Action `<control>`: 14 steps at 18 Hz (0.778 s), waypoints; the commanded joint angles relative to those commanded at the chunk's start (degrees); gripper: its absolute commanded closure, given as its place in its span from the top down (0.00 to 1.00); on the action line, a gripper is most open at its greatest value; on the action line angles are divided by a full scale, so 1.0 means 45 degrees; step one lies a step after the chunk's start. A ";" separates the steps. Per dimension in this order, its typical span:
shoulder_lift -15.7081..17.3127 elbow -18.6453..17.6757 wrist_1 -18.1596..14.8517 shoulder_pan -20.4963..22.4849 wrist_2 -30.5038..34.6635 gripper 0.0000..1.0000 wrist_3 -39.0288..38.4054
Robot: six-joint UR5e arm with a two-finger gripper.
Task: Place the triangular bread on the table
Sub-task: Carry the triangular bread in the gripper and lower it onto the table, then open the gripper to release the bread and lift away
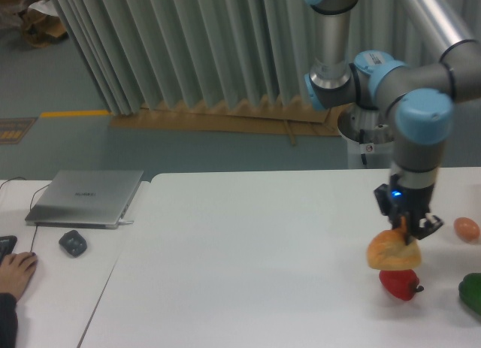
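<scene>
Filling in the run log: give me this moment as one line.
gripper: shut on triangular bread | bread: held above red pepper | table: bread not yet placed

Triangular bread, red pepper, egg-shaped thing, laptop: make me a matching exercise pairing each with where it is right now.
Things:
1. triangular bread
2. red pepper
3. egg-shaped thing
4. laptop

Places:
A. closed, on the side desk at far left
B. on the table near the right edge, beside the gripper
C. held in the gripper
D. on the table, partly hidden behind what the gripper holds

Pairs: 1-C, 2-D, 3-B, 4-A
</scene>
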 joint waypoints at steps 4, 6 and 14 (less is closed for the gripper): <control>0.0195 -0.0508 -0.0117 -0.0430 -0.0078 0.37 0.0001; 0.0293 -0.0703 -0.0098 -0.0781 -0.0059 0.37 -0.0077; 0.0449 -0.1447 0.0000 -0.1564 0.0059 0.48 -0.0195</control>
